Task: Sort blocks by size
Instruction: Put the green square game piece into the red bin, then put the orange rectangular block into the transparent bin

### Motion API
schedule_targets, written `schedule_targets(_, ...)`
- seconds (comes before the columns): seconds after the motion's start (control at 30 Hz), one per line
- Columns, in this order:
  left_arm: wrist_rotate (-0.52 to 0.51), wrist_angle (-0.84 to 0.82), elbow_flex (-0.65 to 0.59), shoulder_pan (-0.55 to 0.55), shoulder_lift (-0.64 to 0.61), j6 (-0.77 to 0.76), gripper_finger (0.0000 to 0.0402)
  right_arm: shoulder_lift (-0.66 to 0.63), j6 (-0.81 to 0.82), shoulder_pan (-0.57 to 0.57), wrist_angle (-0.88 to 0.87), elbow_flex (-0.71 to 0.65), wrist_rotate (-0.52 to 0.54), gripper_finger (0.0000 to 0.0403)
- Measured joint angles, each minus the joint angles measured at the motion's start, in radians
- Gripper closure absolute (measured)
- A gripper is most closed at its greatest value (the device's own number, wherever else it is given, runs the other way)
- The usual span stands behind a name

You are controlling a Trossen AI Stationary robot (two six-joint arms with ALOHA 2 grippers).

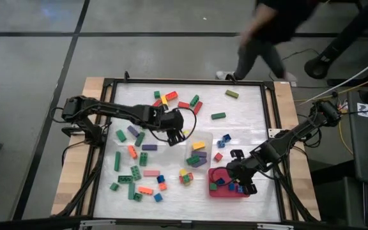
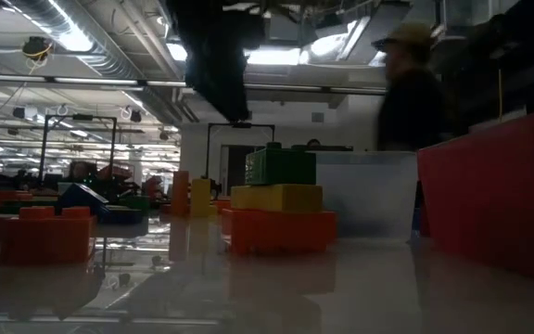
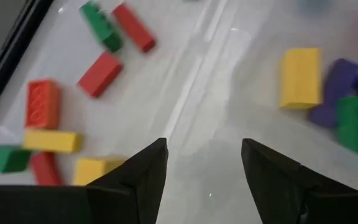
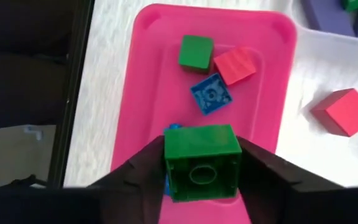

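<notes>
Mid drop-off at the lower right of the high view — right gripper (image 4: 201, 163) grasping a short green studded plastic brick (image 4: 201, 163) over the red rectangular tray (image 4: 145, 93), release due next; left gripper (image 3: 204, 168) parted, empty, mid-table.

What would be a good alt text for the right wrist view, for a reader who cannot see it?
The right gripper hangs over a red tray with a small green square block between its dark fingers. Small blocks lie in the tray: green, red and blue. Another red block lies on the table beside the tray.
</notes>
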Motion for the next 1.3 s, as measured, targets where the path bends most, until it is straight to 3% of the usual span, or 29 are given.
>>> schedule_targets(0.2, 0.0, -0.086, 0.0, 0.085, 0.0, 0.001, 0.0208, 0.01, 0.0, 0.0, 0.006, 0.0, 0.002, 0.0148)
schedule_targets(0.33, 0.0, -0.14, 0.0, 0.141, 0.0, 0.0, 0.0208, 0.012, 0.0, 0.0, 0.004, 0.001, 0.0, 0.0124)
schedule_targets(0.63, 0.002, -0.249, 0.0, 0.259, 0.0, -0.008, 0.0208, 0.012, 0.0, 0.0, 0.001, 0.001, -0.015, 0.0123)
schedule_targets(0.87, 0.088, -0.28, 0.0, 0.301, 0.001, 0.023, 0.0208, 0.012, 0.0, 0.0, -0.006, 0.001, -0.015, 0.0123)
schedule_targets(0.97, 0.091, -0.307, 0.0, 0.301, 0.001, 0.159, 0.0208, 0.012, 0.0, 0.0, -0.006, 0.001, -0.015, 0.0123)
schedule_targets(1.17, 0.091, -0.348, -0.011, 0.284, 0.001, 0.611, 0.0208, 0.012, 0.0, 0.0, -0.006, 0.001, -0.015, 0.0123)
schedule_targets(1.3, 0.091, -0.343, -0.028, 0.281, 0.002, 0.779, 0.0208, 0.012, 0.0, 0.0, -0.006, 0.001, -0.015, 0.0123)
